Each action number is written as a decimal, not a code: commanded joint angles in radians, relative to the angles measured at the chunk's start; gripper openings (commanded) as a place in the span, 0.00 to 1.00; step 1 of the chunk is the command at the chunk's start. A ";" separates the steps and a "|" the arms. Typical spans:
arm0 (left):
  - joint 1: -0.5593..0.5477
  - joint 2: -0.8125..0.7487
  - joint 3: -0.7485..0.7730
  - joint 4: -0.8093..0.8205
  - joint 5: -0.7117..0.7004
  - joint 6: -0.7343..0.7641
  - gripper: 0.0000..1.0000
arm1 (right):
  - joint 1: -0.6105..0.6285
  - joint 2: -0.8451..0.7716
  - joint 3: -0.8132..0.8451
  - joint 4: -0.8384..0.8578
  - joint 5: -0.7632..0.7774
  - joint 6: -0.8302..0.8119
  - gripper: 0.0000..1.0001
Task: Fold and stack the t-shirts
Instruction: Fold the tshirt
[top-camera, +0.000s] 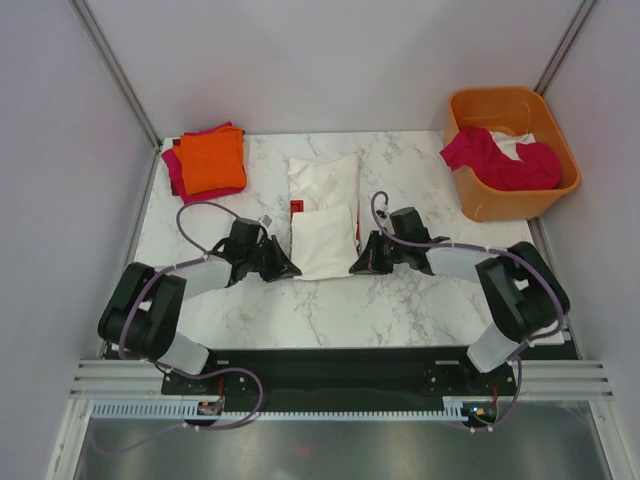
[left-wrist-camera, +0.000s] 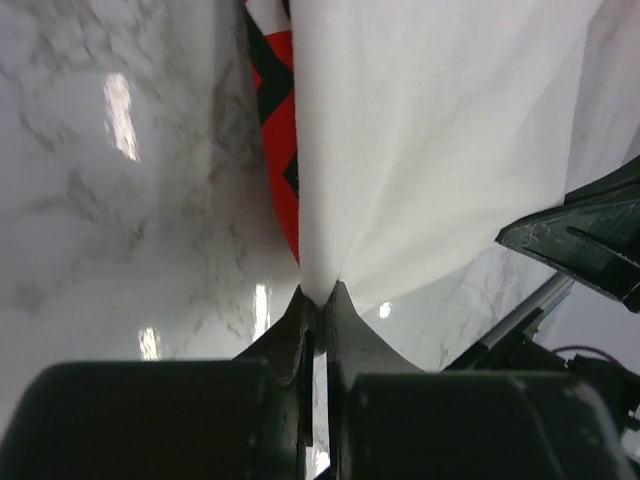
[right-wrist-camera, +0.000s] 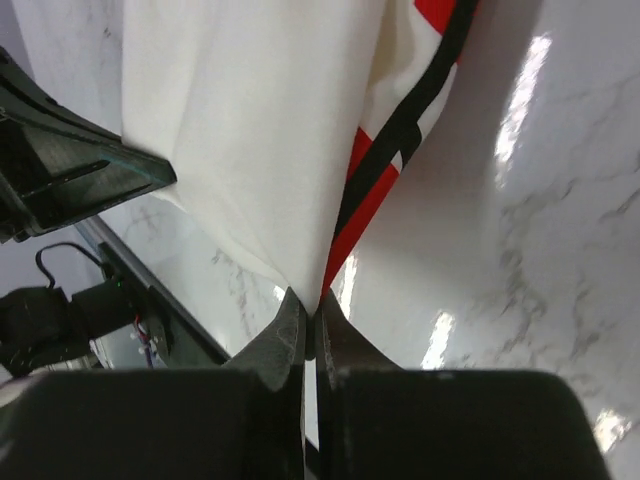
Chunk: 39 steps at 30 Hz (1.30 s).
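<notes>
A white t-shirt with a red logo panel lies part-folded in the middle of the marble table, its near half doubled over. My left gripper is shut on its near left corner; the wrist view shows white cloth pinched between the fingertips, red and black print beside it. My right gripper is shut on the near right corner, with white cloth and a red edge in its tips. A folded orange t-shirt rests on a magenta-red one at the back left.
An orange plastic tub at the back right holds magenta-red cloth and some white cloth. White walls with metal posts close in the table at the back and sides. The arms' black base plate runs along the near edge.
</notes>
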 joint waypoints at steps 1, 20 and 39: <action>-0.012 -0.202 -0.093 -0.038 -0.010 0.002 0.02 | 0.021 -0.185 -0.073 -0.061 0.041 -0.018 0.00; -0.099 -0.523 0.169 -0.606 -0.073 -0.096 0.02 | 0.139 -0.678 -0.013 -0.399 0.230 0.091 0.00; -0.098 -0.118 0.668 -0.690 -0.090 0.070 0.02 | 0.052 -0.382 0.339 -0.486 0.330 -0.059 0.00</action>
